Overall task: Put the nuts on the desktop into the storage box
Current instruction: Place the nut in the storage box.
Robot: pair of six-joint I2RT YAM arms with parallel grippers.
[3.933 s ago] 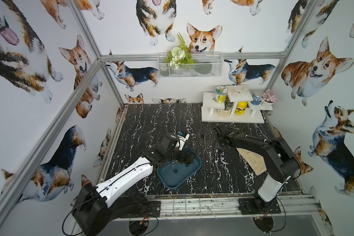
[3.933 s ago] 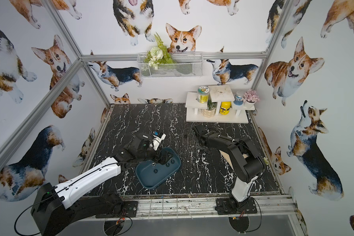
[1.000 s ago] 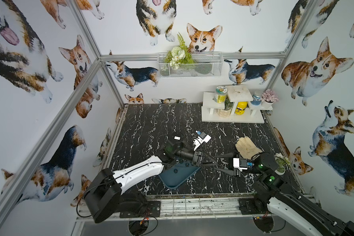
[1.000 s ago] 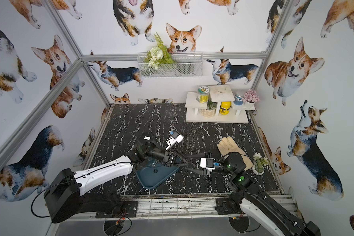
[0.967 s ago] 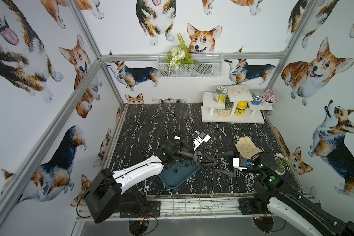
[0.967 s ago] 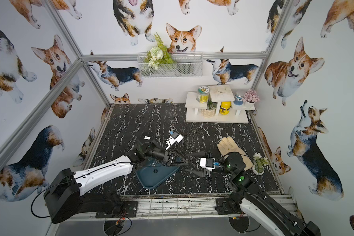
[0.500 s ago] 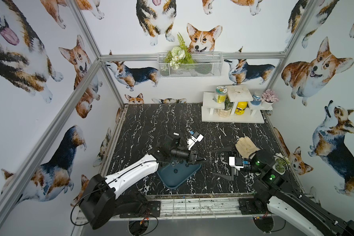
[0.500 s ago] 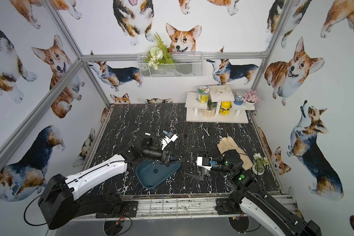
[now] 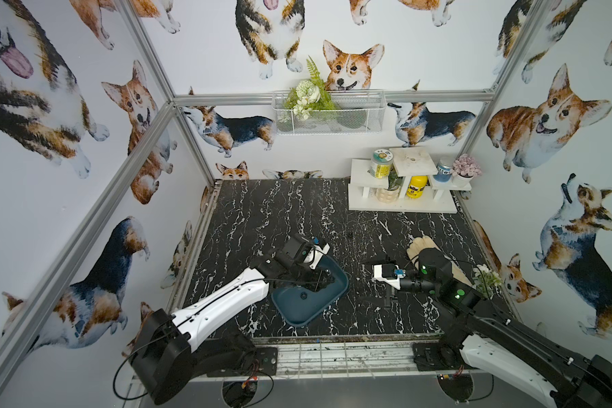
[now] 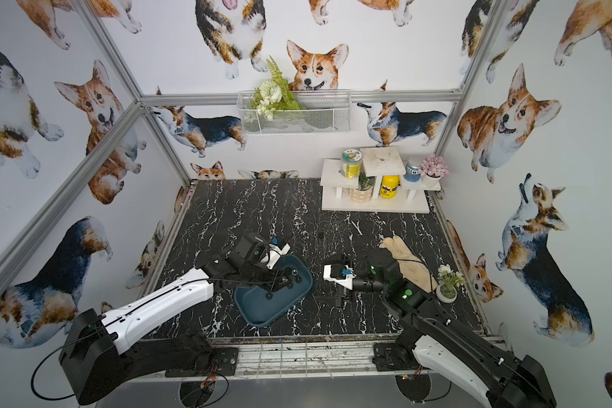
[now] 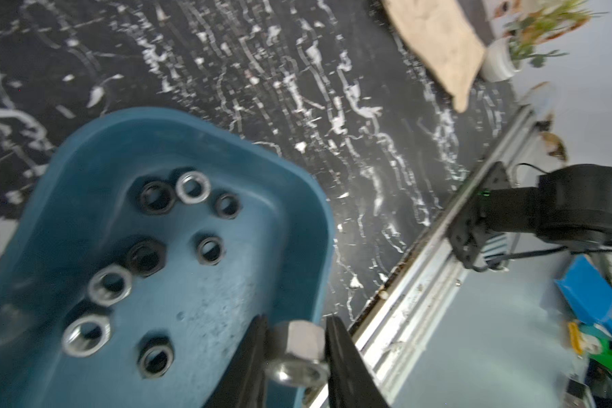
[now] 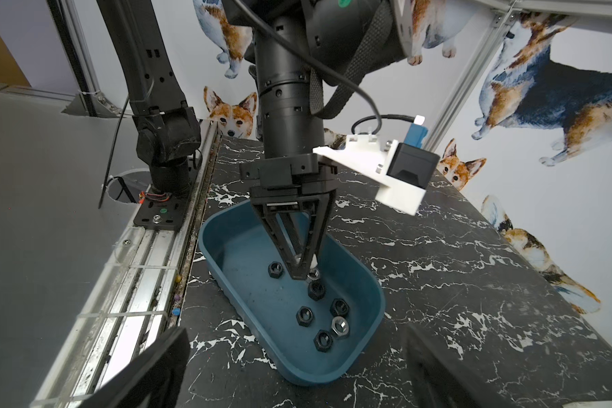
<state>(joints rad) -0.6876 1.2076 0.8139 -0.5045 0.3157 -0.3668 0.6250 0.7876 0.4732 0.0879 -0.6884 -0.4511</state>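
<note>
1. The desktop (image 9: 262,212), a black marble-look surface with white veins, fills the floor of a booth papered with corgi pictures.
2. The storage box (image 9: 297,314), a shallow teal-blue tub with rounded corners, sits on the desktop; all places below are given relative to it.
3. The left arm (image 9: 223,303), white and black, reaches in over the box from the front rail side.
4. The right arm (image 9: 474,318) stands off to the box's other side, its gripper close to it.
5. A tan glove (image 10: 408,265) lies flat on the desktop beyond the right arm, far from the box.
6. The left gripper (image 12: 302,263) points down inside the box, its jaws clamped on a silver hex nut (image 11: 295,348) held just above the box floor.
7. The right gripper (image 10: 340,298) hovers beside the box with its jaws spread wide and nothing between them.
8. Loose nuts (image 12: 324,318), mostly black with a few silver, lie scattered on the box floor.
9. One small dark speck, possibly a nut, lies on the desktop behind the box; too small to tell.
</note>
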